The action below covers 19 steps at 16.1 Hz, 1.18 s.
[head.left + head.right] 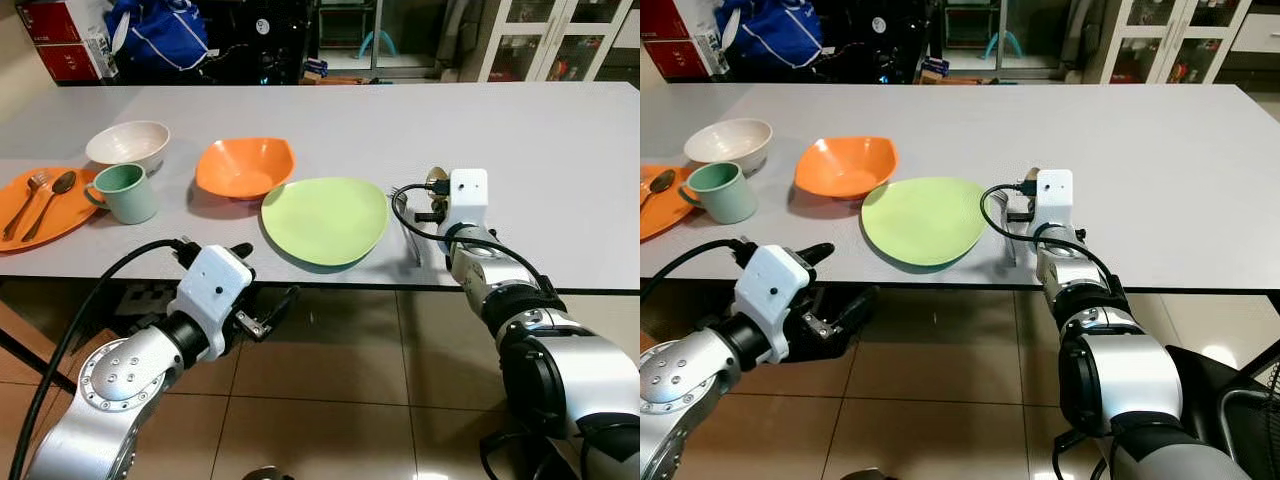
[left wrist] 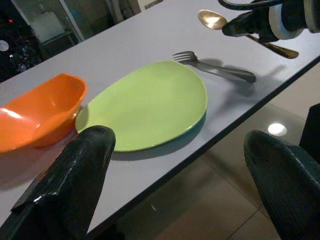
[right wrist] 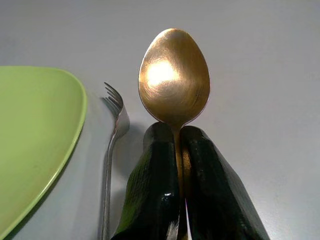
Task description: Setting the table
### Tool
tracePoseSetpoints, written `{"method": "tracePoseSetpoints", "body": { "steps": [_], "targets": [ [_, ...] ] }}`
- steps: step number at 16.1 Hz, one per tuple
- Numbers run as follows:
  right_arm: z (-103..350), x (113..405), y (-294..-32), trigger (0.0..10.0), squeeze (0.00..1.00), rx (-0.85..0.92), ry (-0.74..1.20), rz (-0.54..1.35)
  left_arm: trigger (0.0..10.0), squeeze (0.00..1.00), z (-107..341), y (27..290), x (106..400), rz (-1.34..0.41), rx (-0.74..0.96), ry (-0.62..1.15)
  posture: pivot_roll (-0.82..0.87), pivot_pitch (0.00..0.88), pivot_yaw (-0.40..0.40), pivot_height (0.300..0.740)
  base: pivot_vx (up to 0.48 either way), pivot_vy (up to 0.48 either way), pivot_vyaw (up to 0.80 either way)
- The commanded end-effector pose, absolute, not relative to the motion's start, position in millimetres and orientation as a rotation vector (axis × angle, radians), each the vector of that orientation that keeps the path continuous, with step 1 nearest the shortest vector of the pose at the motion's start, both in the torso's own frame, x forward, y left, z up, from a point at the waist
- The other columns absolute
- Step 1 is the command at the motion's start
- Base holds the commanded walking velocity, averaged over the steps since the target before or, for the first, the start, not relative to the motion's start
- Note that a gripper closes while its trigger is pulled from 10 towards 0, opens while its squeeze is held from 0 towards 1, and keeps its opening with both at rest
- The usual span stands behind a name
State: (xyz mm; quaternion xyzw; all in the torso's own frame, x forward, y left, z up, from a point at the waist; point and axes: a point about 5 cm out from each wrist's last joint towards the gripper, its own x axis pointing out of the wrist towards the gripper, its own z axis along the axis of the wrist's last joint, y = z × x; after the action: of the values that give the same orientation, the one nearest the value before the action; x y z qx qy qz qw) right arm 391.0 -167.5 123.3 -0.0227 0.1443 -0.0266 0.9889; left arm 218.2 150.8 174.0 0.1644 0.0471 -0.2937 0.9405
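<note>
Pinching a gold metal spoon (image 3: 173, 80), the right gripper (image 3: 178, 165) hovers beside the silver fork (image 3: 113, 140).
Left gripper (image 2: 185, 185), fingers spread, hangs off the grey table's (image 1: 560, 150) near edge by the round green plate (image 1: 325, 220).

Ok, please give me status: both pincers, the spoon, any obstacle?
Right pincer shut on gold spoon, over table beside fork. Left pincer open, idle just off table edge. Fork lies by green plate; nothing blocking.

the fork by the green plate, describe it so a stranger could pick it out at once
On the grey table, find the green plate near the front edge. The fork lies just right of it, beside the right gripper. It is silver; the spoon held there is gold.
</note>
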Motion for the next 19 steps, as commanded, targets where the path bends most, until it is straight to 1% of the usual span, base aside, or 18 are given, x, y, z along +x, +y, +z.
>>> {"method": "tracePoseSetpoints", "body": {
  "steps": [1, 5, 6, 12, 15, 19],
  "targets": [
    [134, 396, -165, 10.0, 0.00, -0.057, 0.257, -0.057, 10.0, 0.00, 177, 153, 215, -0.586, 0.337, 0.093, 0.24, 0.029, 0.058, 0.740, 0.000, 0.000, 0.00],
    [136, 397, -168, 10.0, 0.00, -0.063, 0.248, -0.078, 10.0, 0.00, 192, 156, 211, -0.571, 0.347, 0.069, 0.31, 0.080, 0.060, 0.740, 0.000, 0.000, 0.00],
    [138, 397, -168, 10.0, 0.00, -0.068, 0.246, -0.079, 10.0, 0.00, 197, 158, 209, -0.571, 0.352, 0.065, 0.33, 0.106, 0.064, 0.740, 0.000, 0.000, 0.00],
    [146, 400, -173, 10.0, 0.00, -0.077, 0.228, -0.111, 10.0, 0.00, 205, 160, 196, -0.589, 0.335, 0.099, 0.32, 0.199, 0.076, 0.740, 0.000, 0.000, 0.00],
    [155, 403, -181, 10.0, 0.00, -0.060, 0.208, -0.153, 10.0, 0.00, 206, 163, 192, -0.586, 0.337, 0.119, 0.32, 0.206, 0.075, 0.740, 0.000, 0.000, 0.00],
    [157, 404, -179, 10.0, 0.00, -0.050, 0.213, -0.128, 10.0, 0.00, 203, 159, 188, -0.613, 0.326, 0.148, 0.31, 0.204, 0.072, 0.740, 0.000, 0.000, 0.00]
  ]
}}
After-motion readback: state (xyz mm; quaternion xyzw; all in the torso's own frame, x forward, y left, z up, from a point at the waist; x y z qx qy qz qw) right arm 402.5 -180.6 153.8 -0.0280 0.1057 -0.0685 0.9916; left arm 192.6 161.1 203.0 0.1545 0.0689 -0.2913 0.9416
